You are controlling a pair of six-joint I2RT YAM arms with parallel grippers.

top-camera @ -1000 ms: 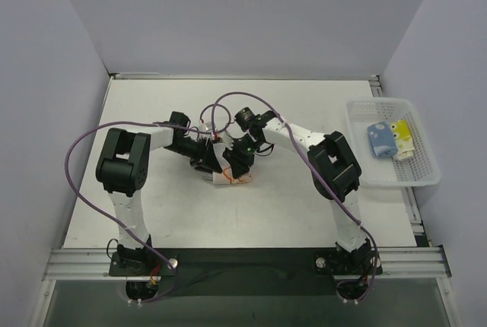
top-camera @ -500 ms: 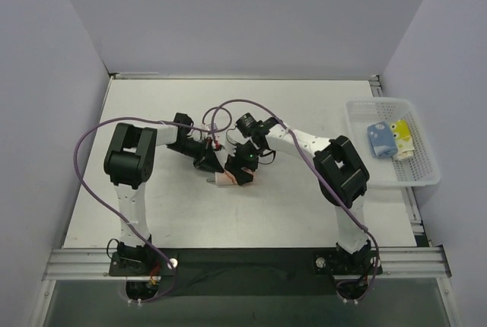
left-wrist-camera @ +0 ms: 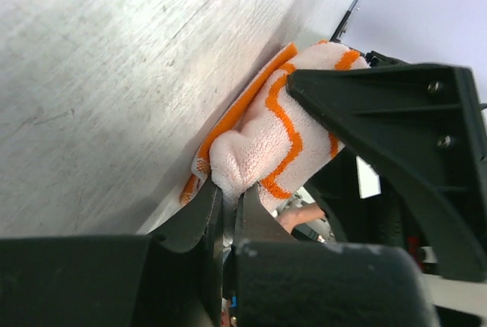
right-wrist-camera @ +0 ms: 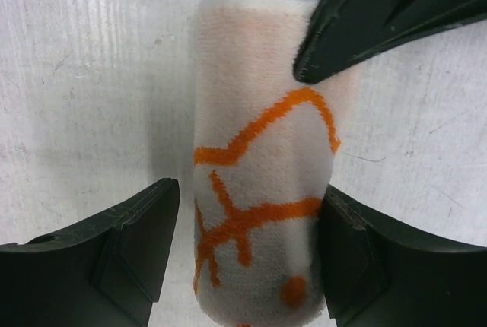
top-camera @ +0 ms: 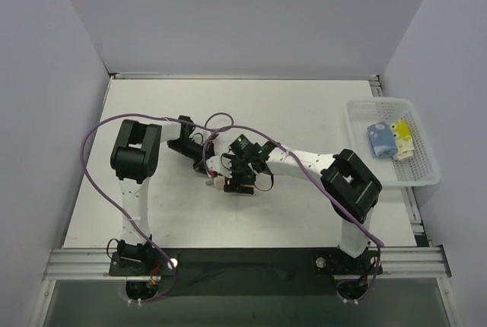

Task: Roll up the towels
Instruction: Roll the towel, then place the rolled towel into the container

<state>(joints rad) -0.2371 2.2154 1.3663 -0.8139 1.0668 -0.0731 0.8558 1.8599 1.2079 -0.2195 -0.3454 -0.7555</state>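
The orange-and-white towel lies rolled into a short tube at the table's middle. In the left wrist view my left gripper is shut on a fold at the end of the towel. In the right wrist view the roll lies between my right gripper's open fingers. The right finger touches the roll and the left finger stands a little apart. In the top view the left gripper and the right gripper meet over the roll.
A white mesh basket stands at the right edge and holds a rolled light blue towel and a yellow one. The left gripper's black finger crosses the far end of the roll. Purple cables loop over both arms.
Both grippers have shifted a little toward the near edge with the towel. The right gripper has swung down over the roll and the right elbow has moved to the right.
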